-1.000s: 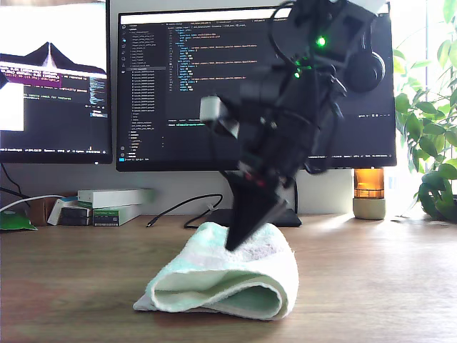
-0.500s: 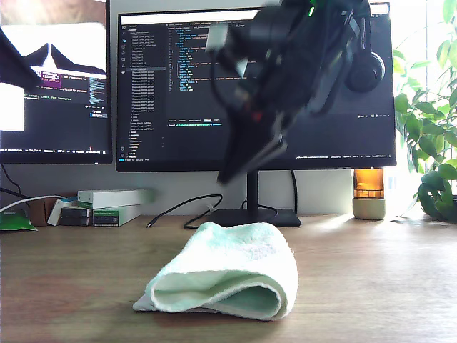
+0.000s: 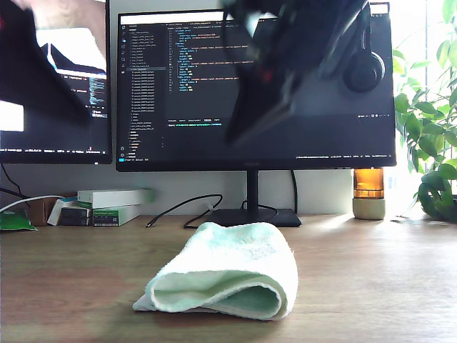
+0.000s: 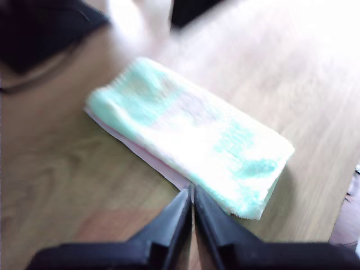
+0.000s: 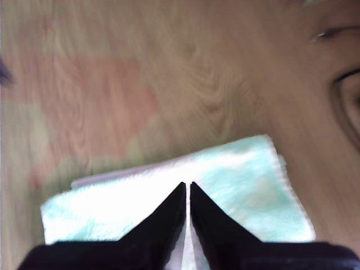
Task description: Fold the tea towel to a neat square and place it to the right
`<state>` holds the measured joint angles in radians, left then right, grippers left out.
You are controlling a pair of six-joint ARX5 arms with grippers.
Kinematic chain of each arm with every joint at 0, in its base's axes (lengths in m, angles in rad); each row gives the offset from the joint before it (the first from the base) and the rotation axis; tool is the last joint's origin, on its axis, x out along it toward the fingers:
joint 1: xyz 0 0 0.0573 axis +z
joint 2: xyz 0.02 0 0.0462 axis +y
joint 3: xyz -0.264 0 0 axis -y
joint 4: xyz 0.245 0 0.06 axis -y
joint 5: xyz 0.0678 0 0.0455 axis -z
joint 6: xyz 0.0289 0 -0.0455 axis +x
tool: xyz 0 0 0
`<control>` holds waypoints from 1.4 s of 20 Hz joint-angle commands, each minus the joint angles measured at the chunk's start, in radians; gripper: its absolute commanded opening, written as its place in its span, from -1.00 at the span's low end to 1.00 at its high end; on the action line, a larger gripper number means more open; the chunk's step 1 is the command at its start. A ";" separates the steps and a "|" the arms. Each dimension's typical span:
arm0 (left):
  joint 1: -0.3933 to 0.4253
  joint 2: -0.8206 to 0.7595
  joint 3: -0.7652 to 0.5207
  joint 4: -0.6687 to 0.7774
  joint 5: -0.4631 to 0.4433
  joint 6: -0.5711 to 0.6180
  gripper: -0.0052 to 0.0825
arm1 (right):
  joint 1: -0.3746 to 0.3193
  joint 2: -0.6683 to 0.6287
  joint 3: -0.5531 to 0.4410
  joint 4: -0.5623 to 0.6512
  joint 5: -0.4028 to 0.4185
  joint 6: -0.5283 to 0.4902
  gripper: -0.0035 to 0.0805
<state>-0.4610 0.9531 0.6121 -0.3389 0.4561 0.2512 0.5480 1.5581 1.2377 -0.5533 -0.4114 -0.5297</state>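
**Colleague:** Where was the tea towel [image 3: 223, 271] at that point?

**Me:** Flat on the wooden desk [image 3: 371, 286], folded into a thick pad, with nothing holding it. In the first wrist view it looked more oblong than square, so I judged the folding was not quite finished.

**Colleague:** And which way did it lie from your fingers?

**Me:** Below both pairs, well apart from either. Ahead of my first gripper [image 4: 192, 197], its long axis ran slantwise across the line of the jaws, and one long edge lay just beyond the fingertips. Under my second gripper [image 5: 188, 191], the long axis ran squarely across the jaws, and the tips pointed at the middle of the cloth.

**Colleague:** How did the fingers stand?

**Me:** Both pairs were pressed together, tip to tip, gripping nothing.

**Colleague:** Which arm was nearer?

**Me:** I could not tell. In the exterior view both arms were dark blurs high before the monitors [image 3: 178, 93], and the wrist views gave no fair comparison.
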 commanded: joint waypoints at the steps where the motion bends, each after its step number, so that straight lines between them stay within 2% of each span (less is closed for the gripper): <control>1: 0.000 0.012 -0.017 0.047 0.019 0.012 -0.93 | -0.018 -0.058 -0.142 0.067 0.000 0.042 -0.94; 6: 0.000 0.128 -0.017 0.132 0.121 0.038 -0.93 | -0.018 -0.323 -0.462 0.291 0.094 0.115 -0.94; 10: 0.000 0.242 -0.017 0.192 0.195 0.039 -0.93 | 0.001 -0.520 -0.660 0.329 0.237 0.115 -0.94; 11: 0.000 0.267 -0.017 0.210 0.203 0.038 -0.93 | 0.012 -0.560 -0.700 0.332 0.278 0.106 -0.94; 13: -0.007 0.326 -0.017 0.244 0.233 0.034 -0.93 | 0.061 -0.626 -0.766 0.349 0.346 0.007 -0.94; 16: -0.034 0.414 -0.015 0.264 0.254 0.024 -0.93 | 0.157 -0.619 -0.795 0.299 0.367 -0.180 -0.94; 18: -0.053 0.467 -0.013 0.301 0.286 0.002 -0.93 | 0.203 -0.587 -0.795 0.290 0.359 -0.376 -0.94; 19: -0.063 0.485 -0.012 0.320 0.301 -0.005 -0.93 | 0.223 -0.565 -0.795 0.301 0.345 -0.441 -0.94; 21: -0.078 0.513 -0.008 0.353 0.315 -0.045 -0.93 | 0.248 -0.513 -0.795 0.313 0.316 -0.504 -0.76; 23: -0.088 0.540 -0.006 0.394 0.315 -0.073 -0.93 | 0.263 -0.452 -0.795 0.326 0.278 -0.596 -0.34; 24: -0.089 0.552 -0.006 0.410 0.315 -0.102 -0.93 | 0.272 -0.422 -0.795 0.344 0.267 -0.632 -0.21; 28: -0.089 0.614 0.001 0.486 0.269 -0.149 -0.93 | 0.276 -0.345 -0.794 0.422 0.268 -0.686 -0.19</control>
<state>-0.5480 1.5478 0.6125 0.1318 0.7288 0.1108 0.8200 1.2026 0.4473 -0.1436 -0.1410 -1.2091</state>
